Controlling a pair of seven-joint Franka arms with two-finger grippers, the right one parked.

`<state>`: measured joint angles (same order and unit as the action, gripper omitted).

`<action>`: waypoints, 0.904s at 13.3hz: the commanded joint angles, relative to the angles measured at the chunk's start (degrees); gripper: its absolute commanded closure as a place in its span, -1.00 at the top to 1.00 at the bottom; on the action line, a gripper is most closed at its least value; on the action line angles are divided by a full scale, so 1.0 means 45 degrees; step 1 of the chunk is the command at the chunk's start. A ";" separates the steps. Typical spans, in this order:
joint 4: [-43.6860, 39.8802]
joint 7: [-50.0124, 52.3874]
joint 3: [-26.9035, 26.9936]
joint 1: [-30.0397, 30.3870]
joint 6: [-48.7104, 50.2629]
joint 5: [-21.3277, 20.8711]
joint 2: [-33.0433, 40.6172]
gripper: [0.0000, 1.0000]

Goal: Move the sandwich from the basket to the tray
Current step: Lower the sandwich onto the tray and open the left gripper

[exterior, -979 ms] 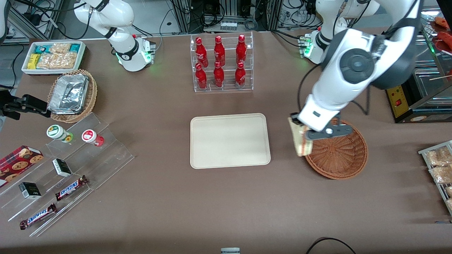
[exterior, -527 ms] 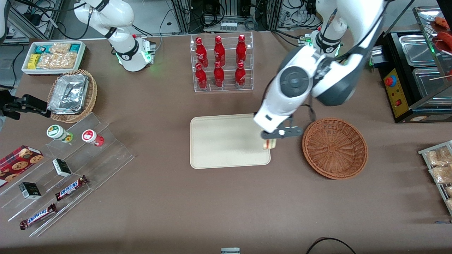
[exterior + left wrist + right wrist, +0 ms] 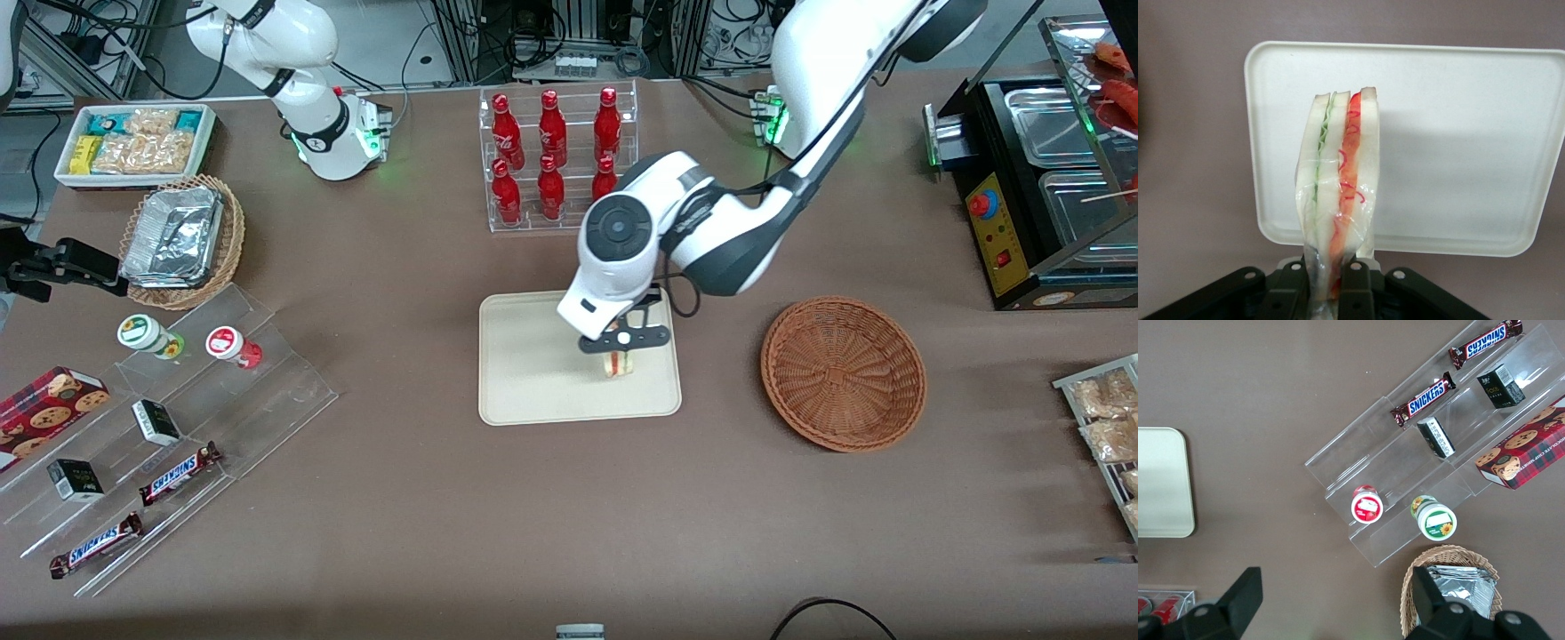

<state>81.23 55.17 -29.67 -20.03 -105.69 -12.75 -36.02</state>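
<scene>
Sandwich [image 3: 1338, 193] hangs clamped in the hand [image 3: 620, 348] above the tray [image 3: 533, 373], clear of the basket [image 3: 843, 373], and we judge that releasing from this height could let the upright wedge topple or bounce off the low rim.

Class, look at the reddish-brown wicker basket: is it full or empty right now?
Empty. The basket shows only bare weave; the sandwich hangs over the tray, clamped in the gripper.
</scene>
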 commanded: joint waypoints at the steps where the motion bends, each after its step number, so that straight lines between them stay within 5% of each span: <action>1: -0.0590 0.0553 0.0011 -0.0354 -0.0788 -0.0467 -0.0978 -1.00; 12: -0.0454 0.1352 0.0031 -0.1272 -0.1923 -0.1913 -0.2425 -1.00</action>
<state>80.70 58.74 -29.68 -24.93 -113.37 -19.61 -45.47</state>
